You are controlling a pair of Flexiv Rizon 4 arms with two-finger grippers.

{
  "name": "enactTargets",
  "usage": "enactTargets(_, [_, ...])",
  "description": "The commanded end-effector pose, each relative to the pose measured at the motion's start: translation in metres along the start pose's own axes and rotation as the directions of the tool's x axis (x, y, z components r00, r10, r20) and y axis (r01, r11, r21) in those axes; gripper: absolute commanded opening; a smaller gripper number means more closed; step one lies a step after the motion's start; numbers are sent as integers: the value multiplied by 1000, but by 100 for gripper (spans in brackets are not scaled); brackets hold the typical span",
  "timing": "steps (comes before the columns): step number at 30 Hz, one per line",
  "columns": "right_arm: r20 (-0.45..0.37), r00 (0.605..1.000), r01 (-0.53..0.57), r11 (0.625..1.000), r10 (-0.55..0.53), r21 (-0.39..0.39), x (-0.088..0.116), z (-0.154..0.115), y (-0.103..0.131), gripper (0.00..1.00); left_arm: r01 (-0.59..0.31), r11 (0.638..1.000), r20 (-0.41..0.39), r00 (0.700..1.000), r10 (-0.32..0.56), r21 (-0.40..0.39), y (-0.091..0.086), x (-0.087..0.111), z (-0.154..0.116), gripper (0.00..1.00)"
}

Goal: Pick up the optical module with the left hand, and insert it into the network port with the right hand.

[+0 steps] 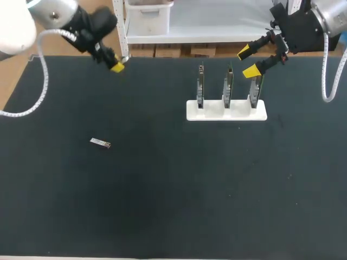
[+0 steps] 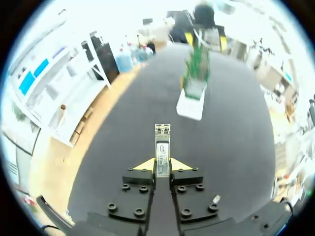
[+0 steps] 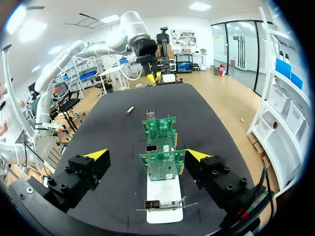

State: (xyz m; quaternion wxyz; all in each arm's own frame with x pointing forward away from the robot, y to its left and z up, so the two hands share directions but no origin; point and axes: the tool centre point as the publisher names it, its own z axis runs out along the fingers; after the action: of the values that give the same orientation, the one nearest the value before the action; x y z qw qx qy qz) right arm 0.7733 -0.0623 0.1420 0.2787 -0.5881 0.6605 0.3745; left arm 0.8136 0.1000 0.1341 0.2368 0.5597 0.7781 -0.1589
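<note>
Network cards [image 1: 227, 86], three of them, stand upright side by side in a white holder [image 1: 226, 111] on the black mat [image 1: 162, 206] in the head view. The right gripper [image 1: 248, 62] hangs by the top of the rightmost of the cards, fingers spread and holding nothing. The left gripper [image 1: 116, 66] sits over the mat's far left edge; what it holds is too small to tell here. A loose module [image 1: 100, 143] lies flat on the mat, well apart from both grippers and the holder.

In the left wrist view the left gripper's yellow tips are clamped from both sides on an optical module [image 2: 162, 142], which sticks straight out ahead, toward the holder.

In the right wrist view the right gripper's fingers stand wide to either side of the cards, touching none. A metal network port [image 3: 151, 148] shows on one of the cards.
</note>
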Motion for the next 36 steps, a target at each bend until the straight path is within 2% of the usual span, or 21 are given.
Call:
enactTargets(1, [0, 1000, 1, 1000, -1, 4, 0, 0, 1, 100, 224, 974, 508, 838, -201, 15, 5, -24, 3, 0])
enactTargets(3, [0, 1000, 1, 1000, -1, 4, 0, 0, 1, 100, 199, 980, 530, 829, -176, 14, 6, -42, 4, 0])
enactTargets(6, [0, 1000, 1, 1000, -1, 4, 0, 0, 1, 100, 173, 985, 580, 801, -152, 18, 8, -69, 3, 0])
enactTargets(10, [0, 1000, 1, 1000, -1, 4, 0, 0, 1, 100, 135, 991, 642, 758, -112, 13, 5, -104, -1, 0])
enactTargets(14, [0, 1000, 1, 1000, -1, 4, 0, 0, 1, 100, 88, 996, 709, 701, -80, 25, 1, -133, -5, 0])
enactTargets(17, [0, 1000, 1, 1000, -1, 4, 0, 0, 1, 100, 10, 999, 729, 684, -31, 33, -8, -154, -3, 0])
enactTargets(18, [0, 1000, 1, 1000, -1, 4, 0, 0, 1, 100, -8, 1000, 714, 701, -8, 20, -14, -161, -1, 0])
enactTargets(21, [0, 1000, 1, 1000, -1, 4, 0, 0, 1, 100, -69, 998, 711, 702, 37, 16, -27, -176, 5, 0])
enactTargets(33, [0, 1000, 1, 1000, -1, 4, 0, 0, 1, 100, -160, 984, 780, 624, 45, 72, -65, -214, 27, 0])
enactTargets(36, [0, 1000, 1, 1000, -1, 4, 0, 0, 1, 100, -185, 980, 788, 613, 57, 73, -73, -225, 29, 0])
